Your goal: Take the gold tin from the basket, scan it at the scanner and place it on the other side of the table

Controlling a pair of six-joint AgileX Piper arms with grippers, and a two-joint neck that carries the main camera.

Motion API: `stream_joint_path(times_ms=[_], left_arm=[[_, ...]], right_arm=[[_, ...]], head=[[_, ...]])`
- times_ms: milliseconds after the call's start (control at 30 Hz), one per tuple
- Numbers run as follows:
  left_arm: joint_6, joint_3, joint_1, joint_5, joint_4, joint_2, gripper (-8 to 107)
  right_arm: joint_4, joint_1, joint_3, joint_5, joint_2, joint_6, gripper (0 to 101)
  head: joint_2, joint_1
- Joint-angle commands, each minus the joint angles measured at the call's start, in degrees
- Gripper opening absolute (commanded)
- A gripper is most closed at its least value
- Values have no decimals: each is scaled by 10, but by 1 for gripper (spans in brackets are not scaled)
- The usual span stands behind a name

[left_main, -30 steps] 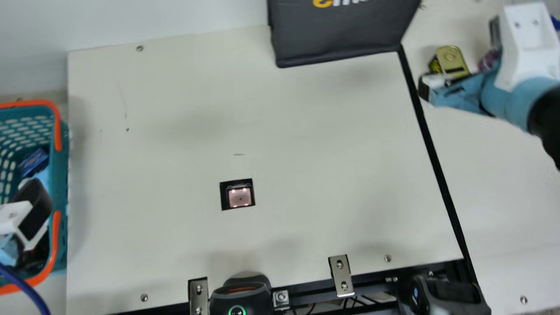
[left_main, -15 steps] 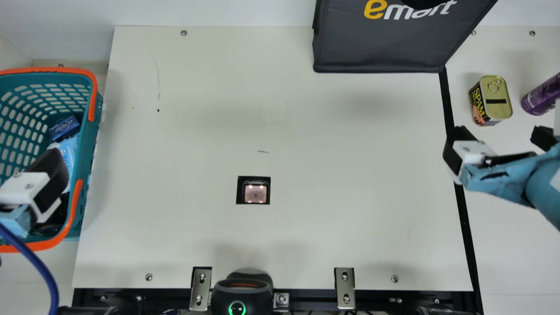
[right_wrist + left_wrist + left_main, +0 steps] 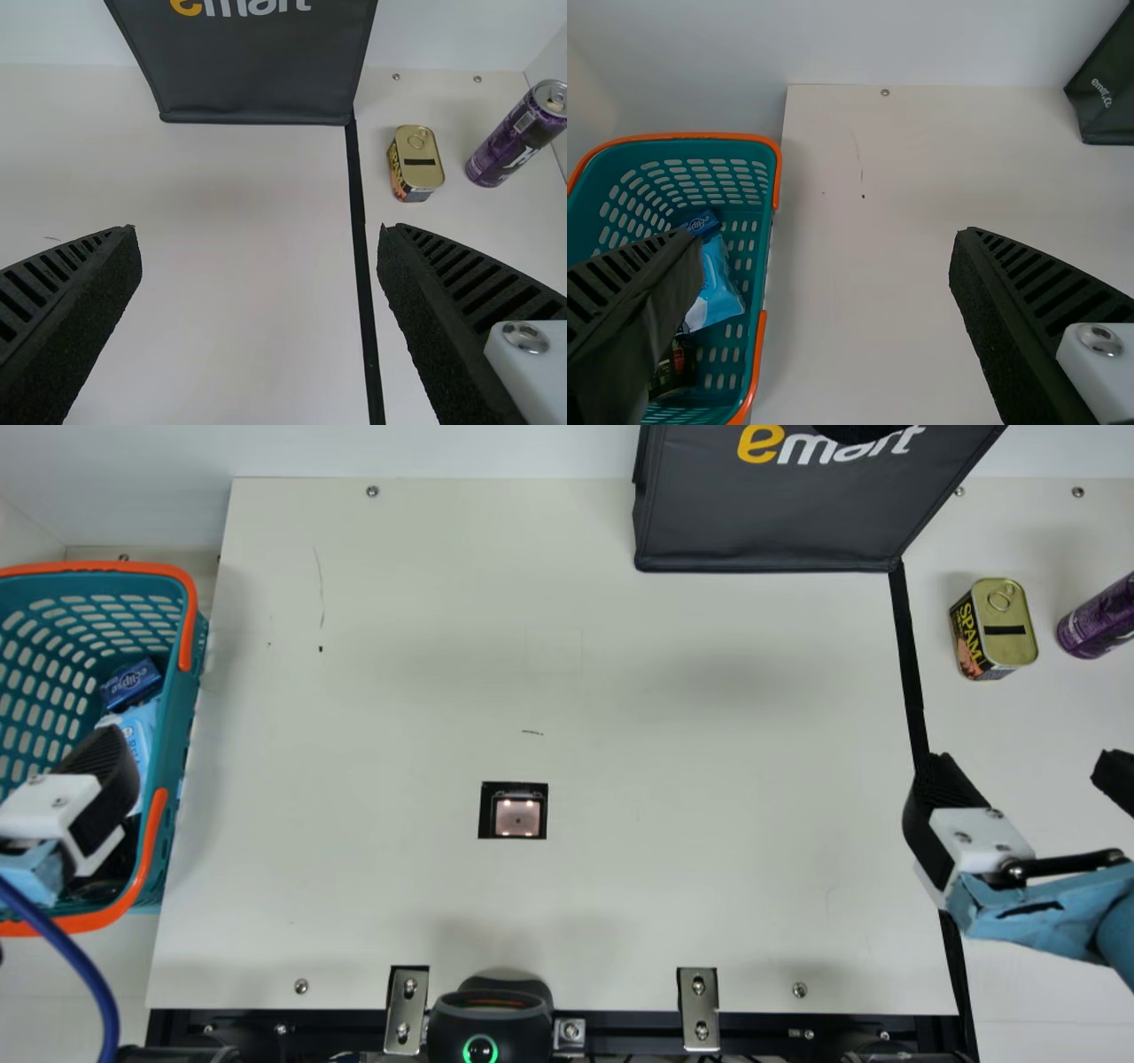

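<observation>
Right gripper [image 3: 259,232], fingers wide apart and nothing between them, is the nearer of the pair. Beyond its tips, well apart, stands the gold tin [image 3: 1012,613], lid's long axis pointing roughly away from it. Looks delivered; backing off should suffice.

1. I read "SPAM" on the gold tin [image 3: 992,629].
2. Left of the gold tin and farther from me, the black bag [image 3: 780,514] says "emart".
3. Well left of it, my blue packet [image 3: 131,684] reads "eclipse".
4. Right of it, the purple can [image 3: 1099,618] bears print I can't make out.
</observation>
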Motion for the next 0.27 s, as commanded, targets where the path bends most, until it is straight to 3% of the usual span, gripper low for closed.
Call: stream_joint_path(times_ms=[0,233], left_arm=[[0,0,0,0,0,0,90],[0,0,0,0,0,0,90]], right_arm=[[0,0,0,0,0,0,95],[0,0,0,0,0,0,95]], head=[[2,-17],[2,-17]])
